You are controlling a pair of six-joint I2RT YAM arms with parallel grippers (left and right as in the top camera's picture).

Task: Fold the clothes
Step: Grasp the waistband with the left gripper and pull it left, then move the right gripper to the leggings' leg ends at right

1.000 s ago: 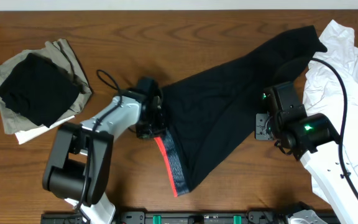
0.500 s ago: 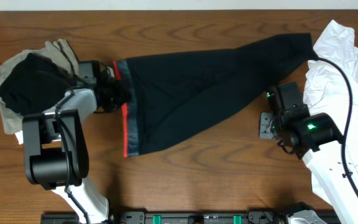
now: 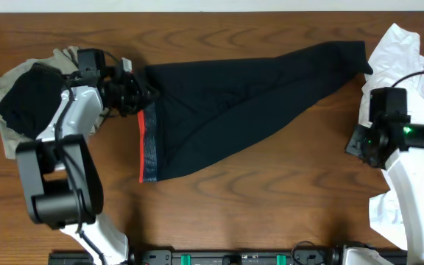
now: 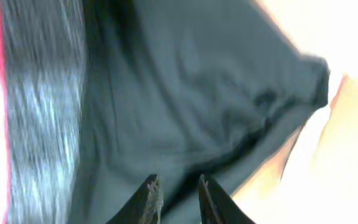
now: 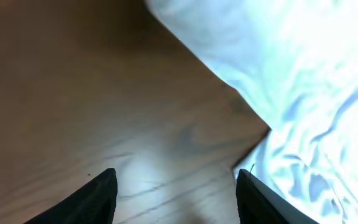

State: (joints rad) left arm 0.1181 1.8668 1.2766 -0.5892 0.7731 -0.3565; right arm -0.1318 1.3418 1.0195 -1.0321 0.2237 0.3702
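Observation:
A black garment [image 3: 234, 103] with a red and grey waistband [image 3: 147, 143] lies stretched across the middle of the table, its leg end reaching the far right. My left gripper [image 3: 136, 101] is slightly open at the waistband's top corner. In the left wrist view its fingers [image 4: 176, 194] are slightly apart above dark cloth [image 4: 185, 93]. My right gripper [image 3: 361, 141] is open and empty over the edge of a white cloth, right of the garment and apart from it. In the right wrist view its fingers [image 5: 176, 186] are spread wide.
A folded pile [image 3: 39, 103] of black and olive clothes lies at the far left, beside my left arm. A crumpled white cloth [image 3: 411, 62] lies along the right edge and also shows in the right wrist view [image 5: 303, 81].
My left gripper has dragged the waistband left and toward the back, pulling the garment out long. My right gripper has moved right, away from the garment, to the white cloth's edge.

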